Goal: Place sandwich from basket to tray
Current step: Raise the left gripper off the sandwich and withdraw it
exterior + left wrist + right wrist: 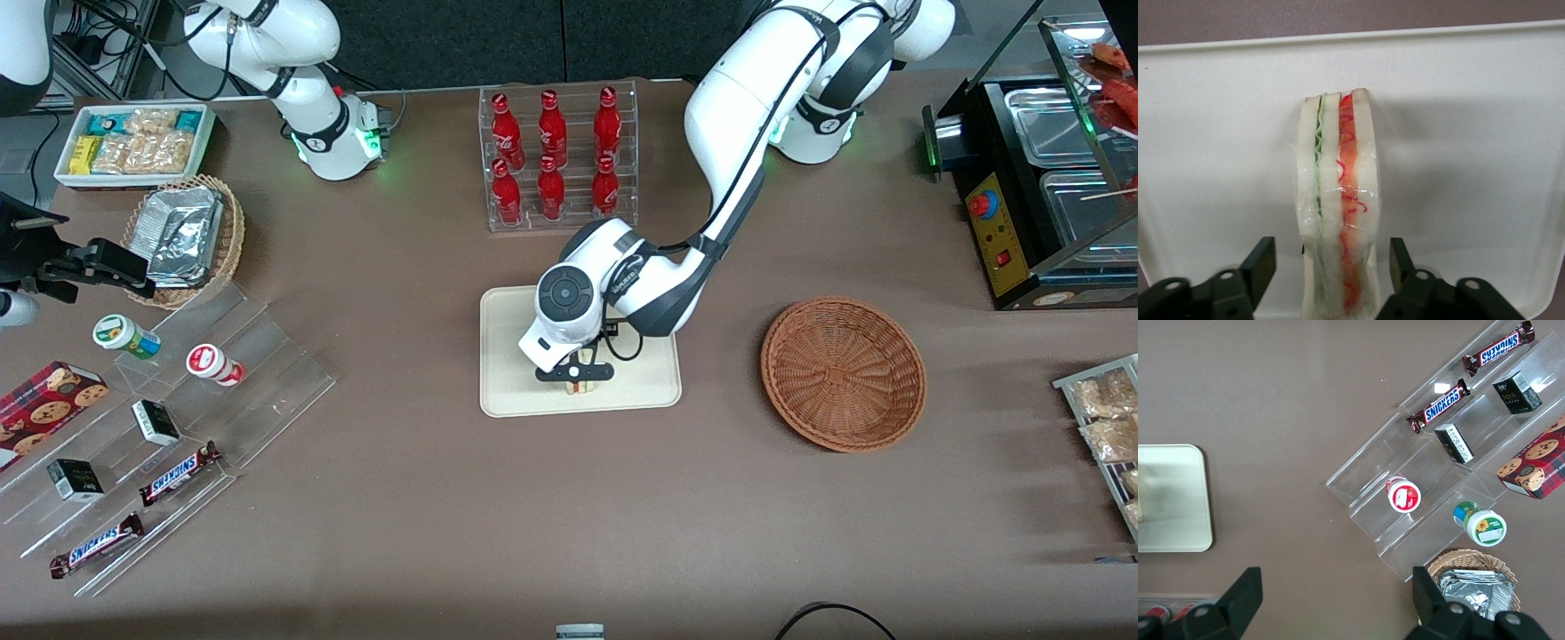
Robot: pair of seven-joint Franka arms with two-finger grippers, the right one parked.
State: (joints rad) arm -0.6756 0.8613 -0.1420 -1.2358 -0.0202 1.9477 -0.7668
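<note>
The sandwich (pixel 576 385) stands on its edge on the cream tray (pixel 507 356), near the tray's rim closest to the front camera. In the left wrist view the sandwich (pixel 1338 200) shows white bread with green and red filling under clear wrap, resting on the tray (pixel 1471 167). My gripper (pixel 575 373) hangs directly over it. The gripper (pixel 1331 257) is open, its black fingers (pixel 1261 263) flanking the sandwich with a gap on each side. The reddish-brown basket (pixel 843 373) lies empty beside the tray, toward the working arm's end of the table.
A rack of red bottles (pixel 558 156) stands farther from the front camera than the tray. Toward the parked arm's end are a clear stepped stand (pixel 178 427) with snacks, a tan basket of foil packets (pixel 187 236) and a white snack bin (pixel 133 142). A food warmer (pixel 1040 187) occupies the working arm's end.
</note>
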